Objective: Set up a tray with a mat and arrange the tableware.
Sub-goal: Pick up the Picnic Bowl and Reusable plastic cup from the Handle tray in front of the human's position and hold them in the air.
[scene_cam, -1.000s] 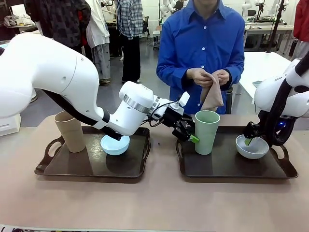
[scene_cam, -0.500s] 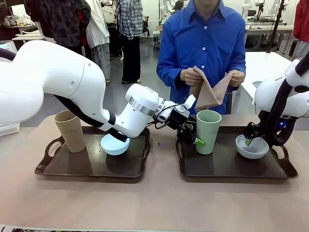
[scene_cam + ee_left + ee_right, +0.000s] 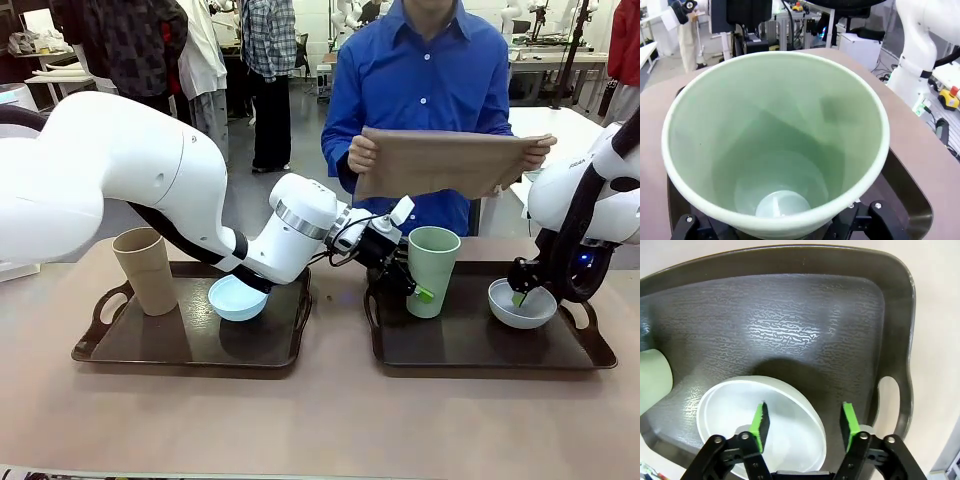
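Table (image 3: 330, 420), tan top, runs across the front. L arm (image 3: 120, 170) comes in from the L and reaches past the middle to the R-side tray. R arm (image 3: 585, 195) hangs over that tray's R end. Person (image 3: 420, 80) in blue shirt stands at the far side holding the mat (image 3: 440, 160), a brown cloth, spread wide at chest height. There's a hand (image 3: 362, 155) at each end, well above the table.

Two dark trays w/ handles lie side by side on the table, apart: L tray (image 3: 180, 345) and R tray (image 3: 470, 345).

L tray: tan cup (image 3: 145, 270) stands at its back L corner. Blue bowl (image 3: 238, 298) sits near mid-back, partly behind the L arm's wrist. R tray: green cup (image 3: 432, 260) stands at its L end, white bowl (image 3: 522, 312) toward its R end, the two well apart.

L gripper (image 3: 418, 290) is at the green cup's lower half, fingers clamped on it from both sides. One green pad (image 3: 425, 295) lies on the near wall, the other is hidden. L wrist cam looks down into the cup's mouth.

R gripper (image 3: 804, 407) is low over the white bowl's edge, fingers apart. One pad is above the bowl's inside, the other outside over the tray floor, w/ the rim btwn them and a gap each side.
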{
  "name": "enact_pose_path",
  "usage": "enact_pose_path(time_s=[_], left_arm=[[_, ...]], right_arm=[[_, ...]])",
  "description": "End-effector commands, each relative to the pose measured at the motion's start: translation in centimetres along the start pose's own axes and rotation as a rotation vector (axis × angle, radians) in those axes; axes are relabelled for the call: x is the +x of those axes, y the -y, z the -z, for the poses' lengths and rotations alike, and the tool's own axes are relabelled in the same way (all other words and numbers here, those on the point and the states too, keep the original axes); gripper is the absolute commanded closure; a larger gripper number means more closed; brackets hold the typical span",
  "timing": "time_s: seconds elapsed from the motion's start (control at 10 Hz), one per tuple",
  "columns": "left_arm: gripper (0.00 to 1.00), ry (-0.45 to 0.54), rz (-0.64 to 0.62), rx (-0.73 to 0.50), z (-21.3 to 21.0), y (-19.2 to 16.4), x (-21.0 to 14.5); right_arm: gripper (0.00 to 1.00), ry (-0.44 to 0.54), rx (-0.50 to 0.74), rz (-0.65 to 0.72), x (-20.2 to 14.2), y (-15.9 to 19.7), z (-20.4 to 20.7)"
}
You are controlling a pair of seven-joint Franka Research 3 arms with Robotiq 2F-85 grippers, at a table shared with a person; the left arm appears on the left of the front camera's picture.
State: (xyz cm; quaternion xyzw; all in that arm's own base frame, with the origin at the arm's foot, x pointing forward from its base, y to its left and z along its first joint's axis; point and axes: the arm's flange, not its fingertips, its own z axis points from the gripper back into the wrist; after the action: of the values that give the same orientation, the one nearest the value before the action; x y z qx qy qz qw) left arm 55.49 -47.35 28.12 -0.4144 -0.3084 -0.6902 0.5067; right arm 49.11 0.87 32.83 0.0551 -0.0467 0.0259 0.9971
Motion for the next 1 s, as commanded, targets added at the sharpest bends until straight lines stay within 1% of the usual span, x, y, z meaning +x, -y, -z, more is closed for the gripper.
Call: enact_pose_path(time_s=[0.0, 0.1, 0.3, 0.4, 0.5, 0.6, 0.7, 0.8, 0.9], left_arm=[[0.65, 0.008, -0.006, 0.003, -0.34, -0.25, 0.46], [1.00, 0.012, -0.014, 0.000, -0.37, -0.12, 0.47], [1.00, 0.010, -0.017, 0.003, -0.48, 0.04, 0.56], [0.76, 0.009, -0.021, 0.005, -0.58, 0.06, 0.55], [0.76, 0.005, -0.027, 0.003, -0.61, 0.13, 0.54], [1.00, 0.006, -0.032, 0.005, -0.71, 0.13, 0.53], [0.76, 0.006, -0.041, 0.009, -0.74, 0.16, 0.59], [1.00, -0.004, -0.062, 0.012, -0.79, 0.26, 0.81], [1.00, -0.017, -0.082, 0.012, -1.01, 0.51, 1.24]], right_arm=[[0.65, -0.009, 0.026, -0.020, 0.33, 0.58, 0.27], [1.00, -0.012, 0.025, -0.023, 0.30, 0.58, 0.26], [1.00, -0.012, 0.022, -0.028, 0.29, 0.44, 0.25], [1.00, -0.014, 0.023, -0.033, 0.26, 0.43, 0.32], [1.00, -0.017, 0.023, -0.036, 0.19, 0.46, 0.38], [1.00, -0.021, 0.025, -0.037, 0.20, 0.46, 0.41], [1.00, -0.026, 0.015, -0.039, 0.20, 0.27, 0.44], [1.00, -0.050, -0.003, -0.039, 0.19, 0.16, 0.43], [1.00, -0.063, 0.000, -0.038, 0.06, 0.01, 0.12]])
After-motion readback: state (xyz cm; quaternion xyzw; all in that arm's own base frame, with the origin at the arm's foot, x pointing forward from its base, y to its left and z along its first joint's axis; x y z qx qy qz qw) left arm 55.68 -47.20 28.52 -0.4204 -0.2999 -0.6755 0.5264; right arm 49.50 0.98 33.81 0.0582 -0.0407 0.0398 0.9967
